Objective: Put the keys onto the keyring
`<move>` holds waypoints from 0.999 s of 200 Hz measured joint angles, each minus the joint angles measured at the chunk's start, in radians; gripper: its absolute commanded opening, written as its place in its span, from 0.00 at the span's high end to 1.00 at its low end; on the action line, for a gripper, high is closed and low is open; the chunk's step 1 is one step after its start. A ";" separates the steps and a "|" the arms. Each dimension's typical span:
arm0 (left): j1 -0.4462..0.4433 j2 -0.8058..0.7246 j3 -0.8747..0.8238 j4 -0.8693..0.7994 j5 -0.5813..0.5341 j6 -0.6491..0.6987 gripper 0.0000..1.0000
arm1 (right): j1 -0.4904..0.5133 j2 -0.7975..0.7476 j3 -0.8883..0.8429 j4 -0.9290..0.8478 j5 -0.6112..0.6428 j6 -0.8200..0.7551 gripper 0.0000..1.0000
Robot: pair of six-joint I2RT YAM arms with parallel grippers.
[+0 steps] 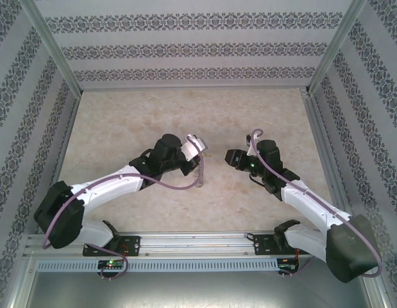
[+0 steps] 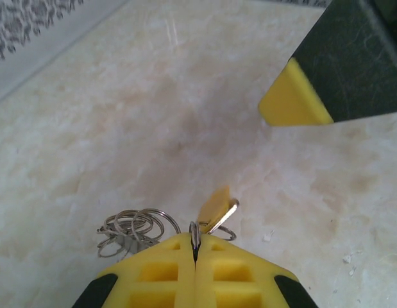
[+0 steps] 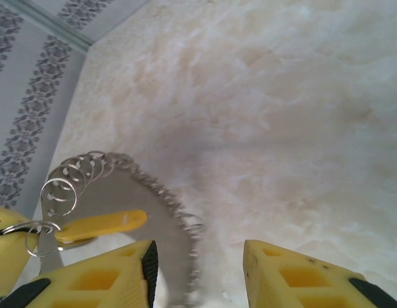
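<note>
Two claws meet at the middle of a pale stone-look table (image 1: 121, 115), with a key at the keyring.

My left claw (image 2: 195, 247) is closed tight, pinching what looks like the wire of the keyring (image 3: 161, 191). My right claw (image 3: 198, 256) hangs part open and empty just beside it. The keyring is a thin grey hoop with a rim beaded with small loops; in the right wrist view it curves from 9 o'clock round to 6 o'clock. One key (image 3: 102, 223), with a yellow head and a short dull shaft, lies at 8 o'clock by my left fingertips. I judge the task to be mid-course: I cannot tell whether this key is threaded on or only rests against the wire.
</note>
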 measured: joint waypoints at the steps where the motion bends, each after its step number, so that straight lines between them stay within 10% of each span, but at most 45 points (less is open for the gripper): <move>1: 0.000 -0.001 -0.001 0.002 0.001 0.000 1.00 | 0.002 -0.003 0.000 0.000 0.000 0.000 0.58; 200: 0.116 -0.078 -0.124 0.357 0.440 -0.213 1.00 | 0.107 -0.093 0.002 0.127 -0.162 -0.189 0.53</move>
